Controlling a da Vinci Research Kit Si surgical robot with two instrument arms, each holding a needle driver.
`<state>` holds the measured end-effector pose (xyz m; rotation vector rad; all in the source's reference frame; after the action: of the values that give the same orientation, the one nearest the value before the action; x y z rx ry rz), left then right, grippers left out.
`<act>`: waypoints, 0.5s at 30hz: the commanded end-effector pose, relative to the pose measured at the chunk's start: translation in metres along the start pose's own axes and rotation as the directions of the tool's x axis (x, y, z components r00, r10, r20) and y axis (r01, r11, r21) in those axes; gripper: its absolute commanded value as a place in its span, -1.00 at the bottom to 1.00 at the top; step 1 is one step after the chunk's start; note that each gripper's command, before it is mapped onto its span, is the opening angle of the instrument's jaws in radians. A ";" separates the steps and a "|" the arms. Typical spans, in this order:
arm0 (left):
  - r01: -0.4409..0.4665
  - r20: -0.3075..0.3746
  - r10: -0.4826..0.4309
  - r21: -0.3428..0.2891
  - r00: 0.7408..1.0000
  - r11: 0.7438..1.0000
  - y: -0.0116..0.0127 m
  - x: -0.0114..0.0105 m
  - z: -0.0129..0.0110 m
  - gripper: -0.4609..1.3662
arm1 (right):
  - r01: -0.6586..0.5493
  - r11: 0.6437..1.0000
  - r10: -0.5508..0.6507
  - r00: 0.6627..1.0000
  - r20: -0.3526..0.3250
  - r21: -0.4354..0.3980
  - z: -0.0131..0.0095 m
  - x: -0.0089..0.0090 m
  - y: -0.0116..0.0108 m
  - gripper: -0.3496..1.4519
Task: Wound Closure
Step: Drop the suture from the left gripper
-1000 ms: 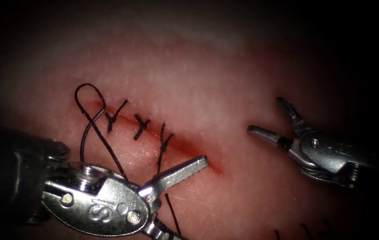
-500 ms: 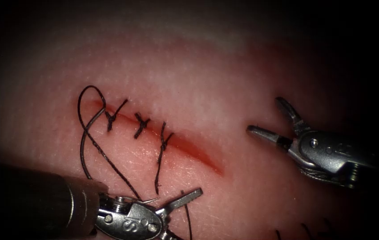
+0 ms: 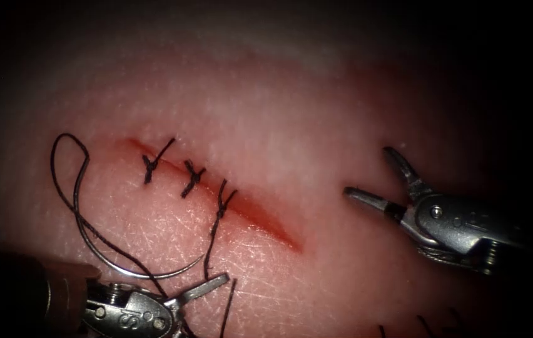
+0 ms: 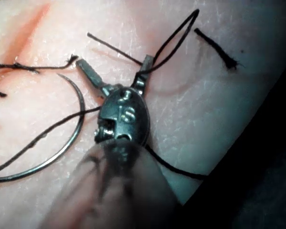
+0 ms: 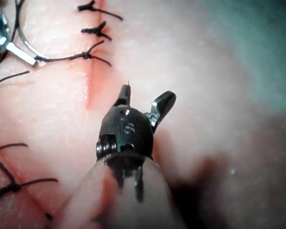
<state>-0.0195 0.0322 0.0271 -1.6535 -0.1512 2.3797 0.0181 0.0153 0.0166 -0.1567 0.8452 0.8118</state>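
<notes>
**Needle free on the tissue, both tools open-jawed**

Left of the cut (image 3: 260, 216), the curved needle (image 3: 113, 263) lay flat on the tissue (image 3: 316, 125), clear of it, with no jaw on it. Just beside it, the left tool (image 3: 207, 289) stood with jaws spread and empty, black thread (image 3: 69, 141) looping past them. Three stitches (image 3: 191, 178) crossed the upper stretch of the cut; its lower end gaped red. Well off on the right side, the right tool (image 3: 376, 178) hovered, jaws wide apart, holding nothing. More stitches (image 5: 14, 183) showed in the right wrist view.
</notes>
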 end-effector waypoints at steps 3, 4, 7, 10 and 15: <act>0.010 0.012 -0.010 0.023 1.000 1.000 0.0000 -0.0014 -0.0037 0.44 | 0.000 1.000 0.000 1.000 0.003 0.009 0.0002 0.0001 -0.0002 0.67; 0.013 0.014 -0.014 0.027 1.000 1.000 0.0001 -0.0018 -0.0047 0.44 | 0.000 1.000 0.000 1.000 0.002 0.011 0.0003 0.0002 -0.0003 0.67; 0.011 0.032 -0.012 0.029 0.999 1.000 0.0007 -0.0031 -0.0076 0.44 | 0.001 1.000 -0.001 1.000 0.000 0.016 0.0004 0.0002 -0.0004 0.67; 0.023 0.081 -0.025 0.019 0.996 1.000 0.0015 -0.0040 -0.0108 0.42 | 0.001 1.000 -0.002 1.000 0.003 0.017 0.0006 0.0001 -0.0004 0.67; 0.037 0.120 -0.039 0.017 0.992 0.999 0.0018 -0.0035 -0.0146 0.41 | 0.001 1.000 -0.001 1.000 0.005 0.019 0.0011 0.0002 -0.0007 0.67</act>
<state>-0.0042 0.0293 0.0238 -1.4703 -0.1967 2.4505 0.0195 0.0154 0.0172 -0.1458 0.8459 0.8055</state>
